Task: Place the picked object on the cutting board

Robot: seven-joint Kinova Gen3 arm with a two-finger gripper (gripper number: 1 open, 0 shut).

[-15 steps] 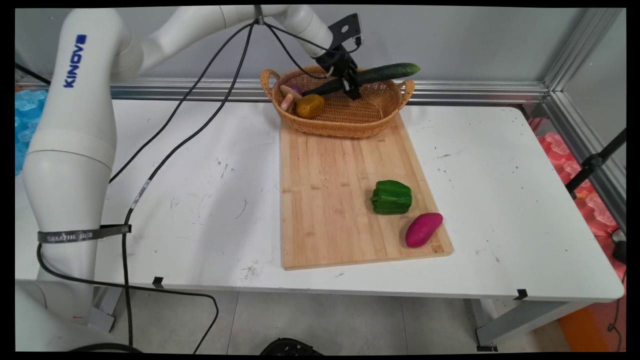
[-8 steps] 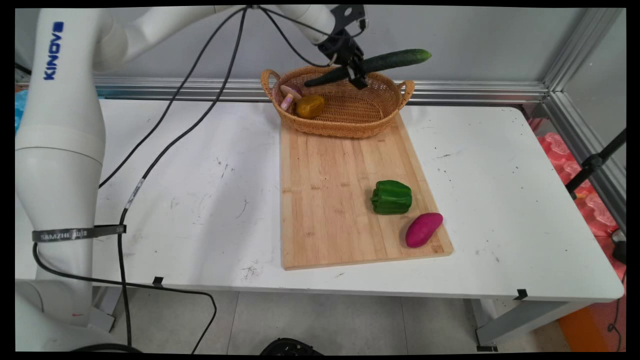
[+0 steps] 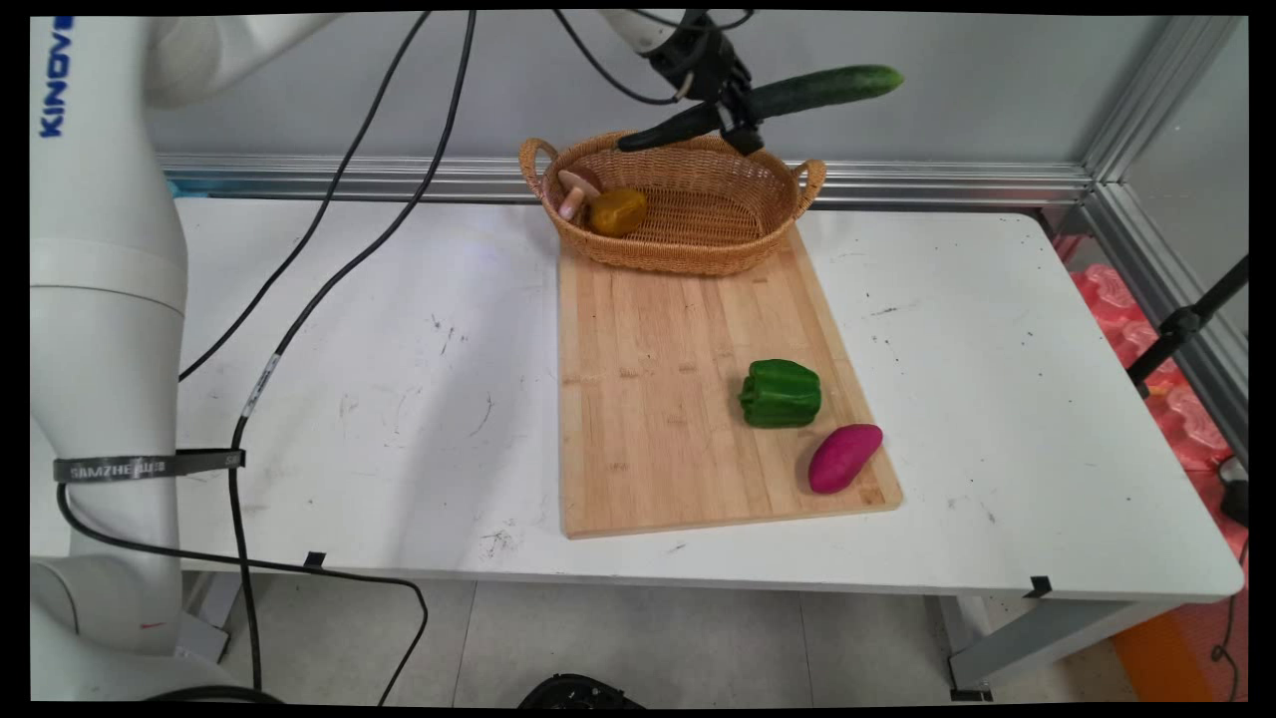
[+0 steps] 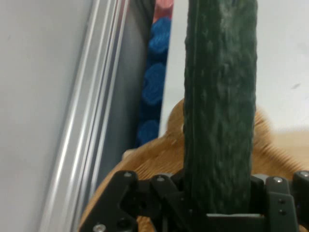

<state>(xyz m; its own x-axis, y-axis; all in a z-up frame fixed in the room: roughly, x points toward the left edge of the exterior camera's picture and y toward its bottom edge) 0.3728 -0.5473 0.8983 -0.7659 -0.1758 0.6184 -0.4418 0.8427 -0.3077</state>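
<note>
It looks like a robotics lab. A white table stands in a bay framed by aluminium rails against a bare grey wall, and black cables trail across it from the arm.

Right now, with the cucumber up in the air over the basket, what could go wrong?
1. The gripper grips the long cucumber near its middle, tilted; it might pivot or slip between the fingers.
2. If dropped, it could hit the wicker basket rim, or the mushroom and yellow-brown vegetable inside.
3. The black cables hang slack and might snag.
</note>
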